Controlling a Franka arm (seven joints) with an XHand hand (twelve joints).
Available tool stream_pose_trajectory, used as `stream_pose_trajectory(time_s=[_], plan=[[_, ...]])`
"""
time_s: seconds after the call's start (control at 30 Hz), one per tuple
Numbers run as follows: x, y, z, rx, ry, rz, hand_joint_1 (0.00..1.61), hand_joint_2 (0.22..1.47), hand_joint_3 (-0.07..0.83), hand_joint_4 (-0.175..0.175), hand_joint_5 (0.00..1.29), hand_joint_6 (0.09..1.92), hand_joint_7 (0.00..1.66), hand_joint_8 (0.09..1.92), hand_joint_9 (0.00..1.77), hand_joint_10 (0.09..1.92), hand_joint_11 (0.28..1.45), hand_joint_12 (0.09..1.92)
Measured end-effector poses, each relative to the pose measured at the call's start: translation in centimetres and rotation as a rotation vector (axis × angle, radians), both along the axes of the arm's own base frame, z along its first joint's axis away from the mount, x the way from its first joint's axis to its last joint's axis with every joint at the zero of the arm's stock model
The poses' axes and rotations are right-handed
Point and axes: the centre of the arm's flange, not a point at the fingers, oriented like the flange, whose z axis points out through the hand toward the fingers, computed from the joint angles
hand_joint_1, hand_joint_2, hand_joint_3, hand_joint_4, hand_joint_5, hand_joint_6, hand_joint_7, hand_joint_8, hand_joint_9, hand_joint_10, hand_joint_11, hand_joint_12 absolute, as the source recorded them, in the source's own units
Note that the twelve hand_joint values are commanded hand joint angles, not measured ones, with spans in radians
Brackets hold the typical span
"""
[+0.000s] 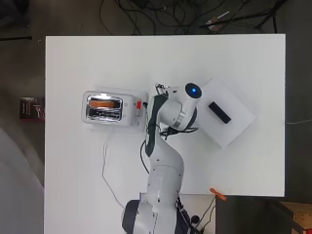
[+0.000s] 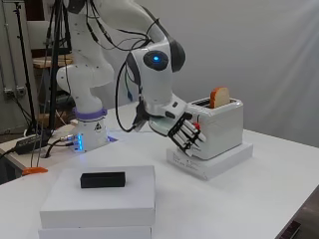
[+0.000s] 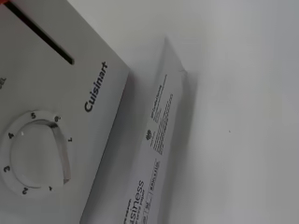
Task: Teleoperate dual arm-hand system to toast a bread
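Note:
A white toaster point(image 1: 105, 108) point(image 2: 219, 128) stands on a flat white box point(image 2: 212, 162). A slice of bread point(image 2: 220, 97) point(image 1: 105, 103) sticks up out of one slot. The red lever point(image 1: 139, 105) point(image 2: 197, 126) is on the toaster's end face, towards the arm. In the side view my hand point(image 2: 185, 133) is at that end face, fingers fairly straight and pointing down, fingertips at the lever. The arm hides the hand from overhead. The wrist view shows the end face close up, with the lever slot point(image 3: 44, 36) and the round dial point(image 3: 35, 154).
A stack of white boxes point(image 1: 234, 126) point(image 2: 99, 201) lies right of the arm in the overhead view, with a black block point(image 1: 219, 112) point(image 2: 102, 179) on top. The toaster's white cable point(image 1: 105, 168) trails towards the arm's base.

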Motion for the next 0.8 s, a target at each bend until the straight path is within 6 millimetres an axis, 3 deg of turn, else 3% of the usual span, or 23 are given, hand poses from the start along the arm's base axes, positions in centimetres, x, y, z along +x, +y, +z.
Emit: stream_pose_trajectory(time_s=[0.1, 0.3, 0.43, 0.53, 0.8], plan=[[0.7, 0.6, -1.3, 0.015, 0.007, 0.023, 0.17, 1.03, -0.007, -0.099, 0.26, 0.09, 0.47, 0.09, 0.77, 0.09, 0.68, 0.09], [1.9, 2.4, -2.1, 0.027, -0.008, 0.062, 0.18, 1.02, -0.006, -0.077, 0.28, 0.09, 0.51, 0.09, 0.72, 0.09, 0.59, 0.09], [2.4, 3.2, -2.4, 0.013, 0.008, 0.076, 0.16, 1.03, 0.0, -0.064, 0.34, 0.09, 0.68, 0.09, 0.81, 0.09, 0.62, 0.09], [2.1, 3.1, -3.1, 0.013, 0.025, 0.066, 0.17, 1.03, 0.0, -0.061, 0.28, 0.09, 0.71, 0.09, 0.86, 0.09, 0.62, 0.09], [-0.5, 1.2, -7.9, 0.042, 0.142, -0.017, 0.21, 1.06, 0.006, -0.05, 0.25, 0.09, 0.66, 0.09, 0.84, 0.09, 0.59, 0.09]])
